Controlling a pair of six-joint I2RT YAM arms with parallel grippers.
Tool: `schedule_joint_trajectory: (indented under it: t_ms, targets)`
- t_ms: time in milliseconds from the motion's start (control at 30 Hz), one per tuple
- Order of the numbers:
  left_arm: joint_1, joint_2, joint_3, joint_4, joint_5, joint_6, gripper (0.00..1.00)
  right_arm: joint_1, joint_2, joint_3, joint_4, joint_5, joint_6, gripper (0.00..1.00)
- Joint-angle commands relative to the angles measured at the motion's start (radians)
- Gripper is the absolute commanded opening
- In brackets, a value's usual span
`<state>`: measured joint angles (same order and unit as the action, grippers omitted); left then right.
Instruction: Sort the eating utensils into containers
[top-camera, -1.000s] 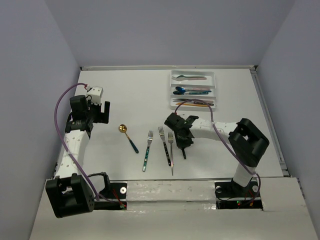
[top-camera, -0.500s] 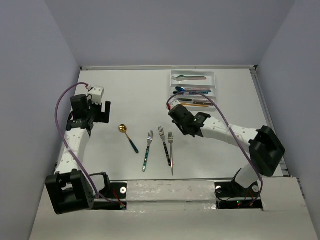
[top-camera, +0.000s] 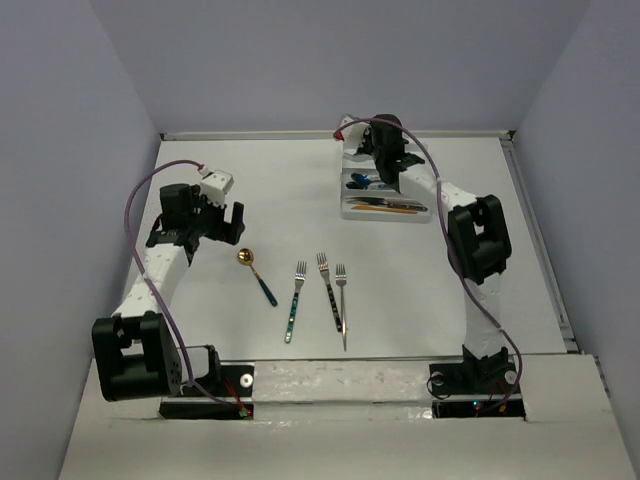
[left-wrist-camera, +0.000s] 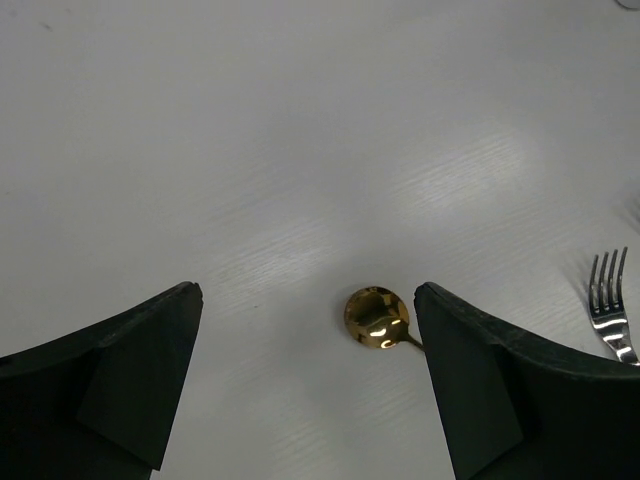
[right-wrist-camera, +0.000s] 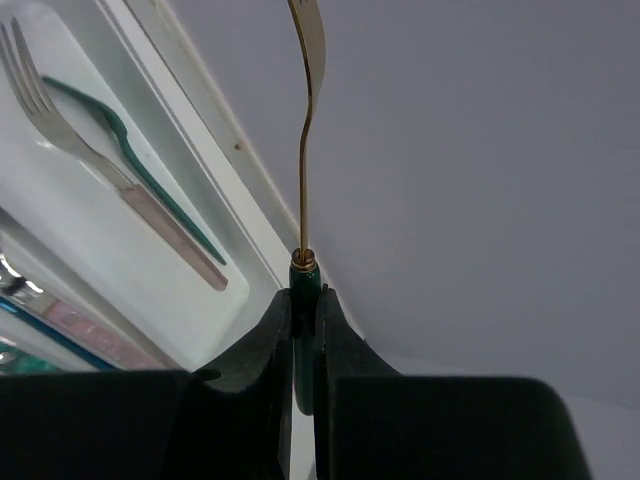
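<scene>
My right gripper (top-camera: 385, 150) hangs over the far compartment of the white cutlery tray (top-camera: 432, 215). It is shut on the green handle of a gold fork (right-wrist-camera: 308, 120), whose tines point up past the tray's far wall. My left gripper (top-camera: 215, 215) is open and empty above the table. A gold spoon (top-camera: 245, 257) with a blue handle lies just in front of it, and its bowl (left-wrist-camera: 376, 317) shows next to the right finger. Three forks lie on the table: teal-handled (top-camera: 296, 298), dark-handled (top-camera: 329, 290) and plain silver (top-camera: 342, 305).
The tray's far compartment (right-wrist-camera: 130, 270) holds a pink-handled silver fork (right-wrist-camera: 100, 170) and a teal utensil (right-wrist-camera: 140, 170). Blue utensils (top-camera: 380, 182) fill the middle compartment and knives (top-camera: 385, 205) the near one. The back wall stands just behind the tray.
My right arm has swung from beside the forks on the table up to the tray's far end, carrying the fork. My left gripper has shifted right, towards the gold spoon.
</scene>
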<state>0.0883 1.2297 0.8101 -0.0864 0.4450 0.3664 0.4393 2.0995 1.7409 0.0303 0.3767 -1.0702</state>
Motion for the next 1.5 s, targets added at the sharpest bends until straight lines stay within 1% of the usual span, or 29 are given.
schedule_joint_trajectory:
  t_ms: [0, 33, 167, 367, 433, 467, 500, 533, 667, 733, 800, 867, 1000, 1067, 1133, 1167, 1200, 1233, 1267, 1300, 1367, 1467]
  targets:
    - [-0.108, 0.04, 0.02, 0.079, 0.052, 0.017, 0.99, -0.039, 0.129, 0.126, 0.054, -0.071, -0.264, 0.0]
    - [-0.145, 0.051, 0.018, 0.079, 0.047, 0.017, 0.99, -0.048, 0.146, 0.137, 0.056, -0.084, -0.278, 0.0]
    - [-0.185, 0.114, 0.015, 0.114, -0.009, 0.014, 0.99, -0.059, 0.211, 0.154, 0.072, -0.128, -0.296, 0.0]
    - [-0.19, 0.146, 0.02, 0.119, -0.038, 0.002, 0.99, -0.071, 0.283, 0.128, 0.123, -0.122, -0.324, 0.0]
    - [-0.19, 0.149, 0.018, 0.119, -0.054, 0.002, 0.99, -0.08, 0.287, 0.096, 0.164, -0.114, -0.349, 0.07]
    - [-0.19, 0.151, 0.018, 0.119, -0.06, 0.002, 0.99, -0.08, 0.29, 0.082, 0.177, -0.107, -0.356, 0.12]
    - [-0.19, 0.152, 0.018, 0.119, -0.069, 0.002, 0.99, -0.08, 0.287, 0.063, 0.197, -0.105, -0.359, 0.13]
    - [-0.19, 0.154, 0.018, 0.119, -0.074, 0.0, 0.99, -0.08, 0.286, 0.059, 0.201, -0.105, -0.358, 0.16]
    - [-0.19, 0.149, 0.023, 0.123, -0.114, -0.004, 0.99, -0.09, 0.277, 0.049, 0.203, -0.108, -0.347, 0.2]
    - [-0.19, 0.145, 0.023, 0.122, -0.121, -0.006, 0.99, -0.09, 0.264, 0.042, 0.201, -0.11, -0.347, 0.2]
    - [-0.19, 0.137, 0.02, 0.123, -0.123, -0.006, 0.99, -0.09, 0.252, 0.036, 0.203, -0.111, -0.335, 0.14]
    - [-0.19, 0.136, 0.017, 0.122, -0.126, -0.006, 0.99, -0.1, 0.241, 0.028, 0.203, -0.114, -0.321, 0.12]
    - [-0.19, 0.126, 0.012, 0.122, -0.132, -0.006, 0.99, -0.111, 0.221, -0.012, 0.201, -0.124, -0.312, 0.11]
    - [-0.19, 0.126, 0.012, 0.122, -0.132, -0.006, 0.99, -0.12, 0.214, -0.027, 0.201, -0.131, -0.318, 0.14]
    - [-0.19, 0.128, 0.015, 0.122, -0.138, -0.006, 0.99, -0.12, 0.211, -0.037, 0.203, -0.134, -0.323, 0.14]
    - [-0.19, 0.126, 0.017, 0.122, -0.141, -0.006, 0.99, -0.12, 0.211, -0.038, 0.203, -0.134, -0.324, 0.17]
    - [-0.19, 0.125, 0.017, 0.122, -0.143, -0.006, 0.99, -0.12, 0.209, -0.037, 0.203, -0.136, -0.324, 0.22]
    - [-0.19, 0.125, 0.017, 0.122, -0.143, -0.006, 0.99, -0.12, 0.209, -0.035, 0.206, -0.136, -0.321, 0.32]
    - [-0.19, 0.125, 0.017, 0.122, -0.144, -0.006, 0.99, -0.12, 0.208, -0.037, 0.21, -0.136, -0.32, 0.4]
    - [-0.19, 0.125, 0.017, 0.122, -0.144, -0.006, 0.99, -0.12, 0.208, -0.034, 0.215, -0.131, -0.32, 0.5]
    - [-0.19, 0.123, 0.015, 0.12, -0.147, -0.006, 0.99, -0.12, 0.203, -0.03, 0.226, -0.119, -0.326, 0.56]
    - [-0.19, 0.122, 0.014, 0.12, -0.152, -0.006, 0.99, -0.12, 0.18, -0.026, 0.238, -0.117, -0.333, 0.62]
